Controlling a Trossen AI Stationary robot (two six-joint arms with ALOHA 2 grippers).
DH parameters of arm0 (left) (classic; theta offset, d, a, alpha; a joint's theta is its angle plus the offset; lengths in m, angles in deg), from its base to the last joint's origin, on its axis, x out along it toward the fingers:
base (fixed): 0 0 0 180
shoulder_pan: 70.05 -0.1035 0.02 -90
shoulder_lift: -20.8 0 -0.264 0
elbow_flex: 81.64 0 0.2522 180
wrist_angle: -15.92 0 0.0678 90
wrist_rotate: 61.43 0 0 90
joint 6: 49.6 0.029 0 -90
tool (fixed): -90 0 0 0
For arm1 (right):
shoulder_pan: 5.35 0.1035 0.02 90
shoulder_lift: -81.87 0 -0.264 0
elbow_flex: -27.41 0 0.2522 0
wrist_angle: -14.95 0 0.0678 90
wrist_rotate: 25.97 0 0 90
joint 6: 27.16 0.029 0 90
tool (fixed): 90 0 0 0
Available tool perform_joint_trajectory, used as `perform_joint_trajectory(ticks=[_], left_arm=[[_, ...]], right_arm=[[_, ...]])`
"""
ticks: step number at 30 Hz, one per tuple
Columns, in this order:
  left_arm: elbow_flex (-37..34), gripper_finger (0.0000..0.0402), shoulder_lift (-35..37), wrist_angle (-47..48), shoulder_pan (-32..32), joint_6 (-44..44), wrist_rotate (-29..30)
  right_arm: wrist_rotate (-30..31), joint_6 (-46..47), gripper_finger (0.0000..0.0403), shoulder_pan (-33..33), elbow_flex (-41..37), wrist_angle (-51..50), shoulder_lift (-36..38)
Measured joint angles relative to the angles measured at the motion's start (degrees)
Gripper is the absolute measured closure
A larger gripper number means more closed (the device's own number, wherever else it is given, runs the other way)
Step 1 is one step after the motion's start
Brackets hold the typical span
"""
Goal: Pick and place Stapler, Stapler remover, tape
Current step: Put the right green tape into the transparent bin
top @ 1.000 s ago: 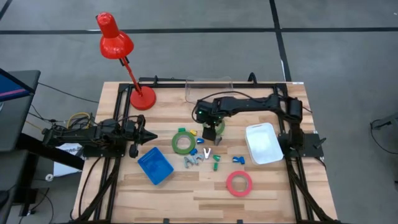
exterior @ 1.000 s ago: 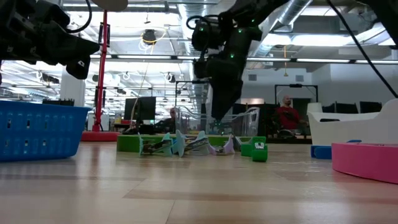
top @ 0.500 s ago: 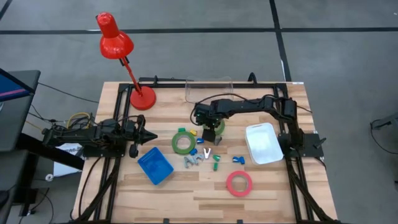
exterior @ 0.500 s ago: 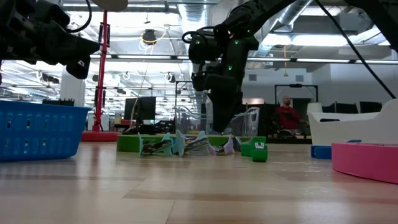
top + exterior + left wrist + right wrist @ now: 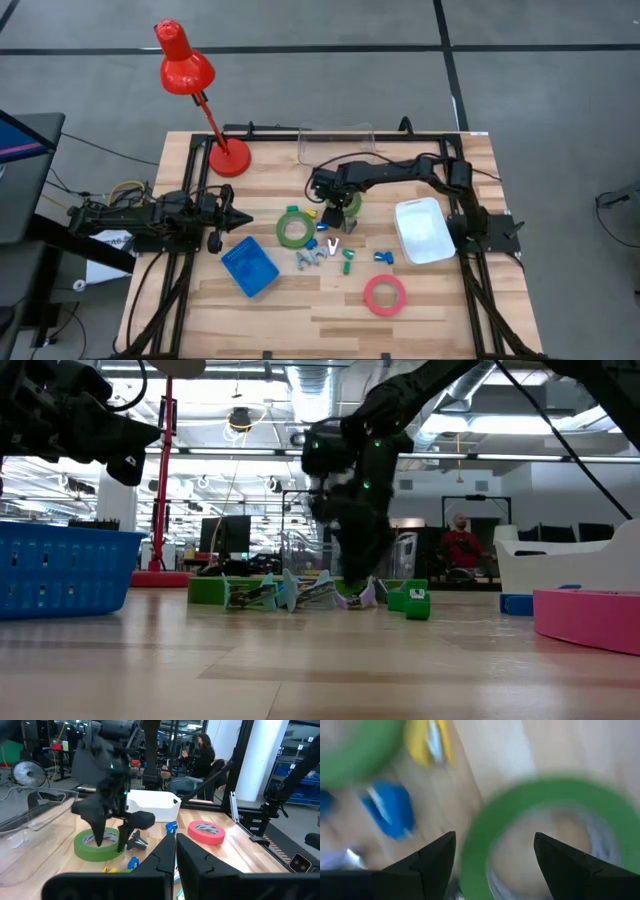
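Two green tape rings lie flat on the table: one (image 5: 293,229) left of centre, the other (image 5: 351,206) under my right gripper (image 5: 337,212). A pink-red ring (image 5: 384,294) lies toward the near edge. My right gripper is open and points down. In the right wrist view (image 5: 495,865) one finger stands outside this ring's wall (image 5: 475,850) and the other over its open centre. Small blue, green and grey pieces (image 5: 312,256) lie between the rings. My left gripper (image 5: 243,217) hovers shut at the table's left. My right gripper comes from above, pointing down, with its fingers (image 5: 98,834) astride the wall of the green ring (image 5: 85,851), which lies flat on the table. I cannot tell whether a finger touches the ring.
A blue basket (image 5: 249,266) sits near the left arm and a white bin (image 5: 421,230) at the right. A red lamp (image 5: 229,157) and a clear container (image 5: 336,143) stand along the far edge. Bare wood shows at the near edge.
My right gripper has come down from well above the table to just over the green ring, shifting slightly toward the table's left. The left arm and the objects have stayed put.
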Motion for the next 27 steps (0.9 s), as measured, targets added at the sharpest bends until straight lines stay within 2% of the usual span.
perform_joint_trajectory(ticks=[3, 18, 22, 27], left_arm=[[0.0, 0.0394, 0.0, -0.1, 0.0, 0.0, 0.0], [0.0, 0.0394, -0.4, -0.6, 0.0, 0.0, 0.0], [0.0, 0.0394, -0.4, -0.8, 0.0, 0.0, 0.0], [0.0, 0.0394, -0.4, -0.8, 0.0, 0.0, 0.0]], right_arm=[[0.2, -0.2, 0.0142, 0.4, 0.6, 2.3, -1.0], [0.9, 0.0, 0.0150, 0.4, 0.3, 0.3, -2.4], [0.9, 0.0, 0.0179, 0.3, 0.3, -0.2, -2.4], [1.1, 0.0, 0.0238, 0.2, 0.3, -0.6, -2.4]])
